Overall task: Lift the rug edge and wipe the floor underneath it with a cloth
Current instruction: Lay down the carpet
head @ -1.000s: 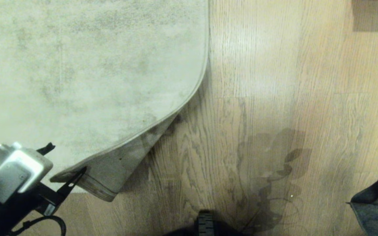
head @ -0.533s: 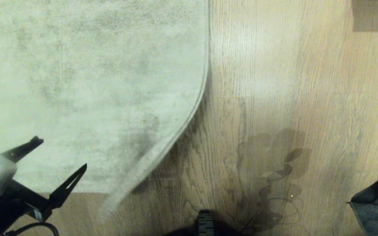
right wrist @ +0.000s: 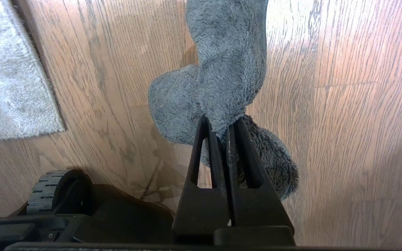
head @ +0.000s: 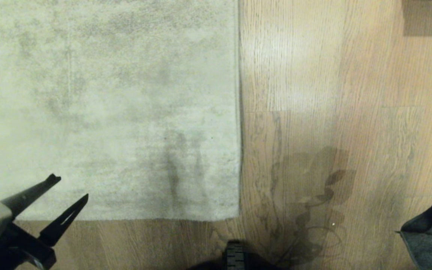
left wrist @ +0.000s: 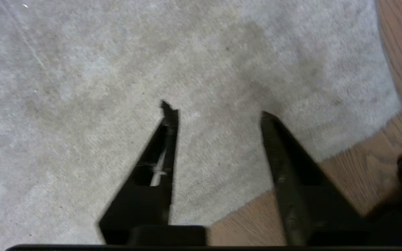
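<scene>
Rug edge (head: 238, 112): lies flat on the floor; its long side border runs straight along the twelve-to-six line of the head view, just right of centre, ending in a square corner toward six o'clock. From that corner a second border runs off toward nine o'clock, square to the first.
Rug surface: pale, mottled, with a darker smudge near the corner at about seven o'clock from the head view's middle.
Floor (head: 332, 93): wood-grain planks with their long axis running twelve to six, parallel to the rug's side border; bare from centre to three o'clock, and in a strip along the six o'clock side below the rug.
Left gripper (head: 71, 187): at about eight o'clock in the head view, over the rug's near border; its two black fingers (left wrist: 274, 153) stand apart with nothing between them and point toward two o'clock. In the left wrist view only rug pile shows in the gap.
Right gripper (right wrist: 222, 129): fingers pressed together, pinching a fold of the cloth.
Cloth (right wrist: 229, 62): dark grey-teal, fluffy, bunched; in the right wrist view it extends beyond the fingertips over bare floor, well apart from the rug corner. In the head view a part of it shows at about four o'clock, cut by the frame.
Wheel (right wrist: 45, 190): a ribbed black wheel of the base on the floor near the rug corner.
</scene>
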